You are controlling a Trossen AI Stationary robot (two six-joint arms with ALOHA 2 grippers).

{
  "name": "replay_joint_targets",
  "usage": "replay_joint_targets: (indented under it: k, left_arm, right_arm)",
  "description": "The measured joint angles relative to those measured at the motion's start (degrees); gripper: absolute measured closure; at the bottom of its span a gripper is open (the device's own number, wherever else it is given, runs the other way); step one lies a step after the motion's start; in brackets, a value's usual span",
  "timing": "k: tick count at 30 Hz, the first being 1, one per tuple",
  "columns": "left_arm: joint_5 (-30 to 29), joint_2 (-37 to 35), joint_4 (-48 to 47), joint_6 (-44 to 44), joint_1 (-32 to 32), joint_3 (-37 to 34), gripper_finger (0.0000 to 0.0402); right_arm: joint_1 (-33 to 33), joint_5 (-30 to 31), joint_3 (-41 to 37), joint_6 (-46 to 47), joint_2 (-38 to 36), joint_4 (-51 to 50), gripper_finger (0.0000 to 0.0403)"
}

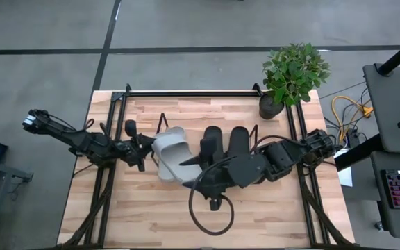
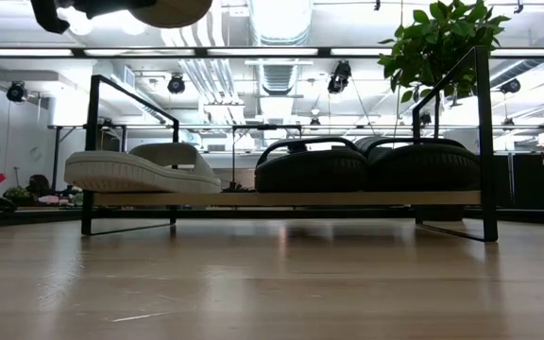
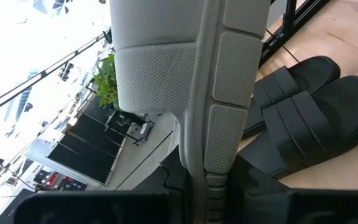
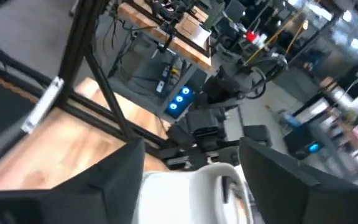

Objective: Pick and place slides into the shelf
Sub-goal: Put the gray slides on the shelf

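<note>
The shelf [image 2: 281, 198] stands on the table and carries one light grey slide [image 2: 140, 168] and two black slides [image 2: 312, 168] [image 2: 423, 165], soles on its wood board. My left gripper [image 1: 143, 151] is shut on the second grey slide [image 1: 169, 165], held high above the table in front of the shelf [image 2: 163, 9]. My right gripper [image 1: 188, 164] reaches in from the right, open. In its wrist view its fingers [image 4: 126, 180] stand on either side of that grey slide [image 4: 210, 190]. Whether they touch it, I cannot tell. My left gripper pinches the grey slide's sole [image 3: 207, 177] between its two fingers, at the sole's edge on the side toward the table's left. The fingers come level from the left. The slide is lifted clear and held roughly upright, its sole down.
A potted plant [image 1: 294, 73] stands at the table's far right corner. A black rail frame [image 1: 186, 92] runs along the far edge and down both sides. A loop of black cable [image 1: 210, 212] hangs below the right arm over the near half of the table.
</note>
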Motion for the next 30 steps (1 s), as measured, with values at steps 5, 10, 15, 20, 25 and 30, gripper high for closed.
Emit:
replay_joint_targets:
  k: [5,10,15,20,25,30]
  left_arm:
    - [-0.8,-1.14,-0.31,-0.09,0.0,0.0,0.0378]
    - [-4.4,-2.95,-0.42,0.21,0.0,0.0,0.0378]
    - [-8.17,-4.29,-0.4,-1.65,0.0,0.0,0.0379]
    - [-8.14,-2.99,-0.36,-1.68,0.0,0.0,0.0379]
    - [-8.37,-0.95,-0.45,-1.67,0.0,0.0,0.0379]
    - [-8.55,-0.43,-0.42,-1.65,0.0,0.0,0.0379]
  right_arm:
    - [1.02,0.25,0.0,-2.88,-0.37,-0.44,0.0134]
    - [4.77,3.24,0.0,-5.09,-0.52,-3.04,0.0142]
    - [8.88,20.42,-0.09,-10.91,1.12,-2.91,0.015]
    - [8.67,27.42,-0.24,-16.03,4.47,-3.59,0.0154]
    - [8.13,35.14,-0.24,-18.6,5.33,-3.5,0.0154]
    - [8.1,35.39,-0.2,-16.11,5.07,-5.71,0.0154]
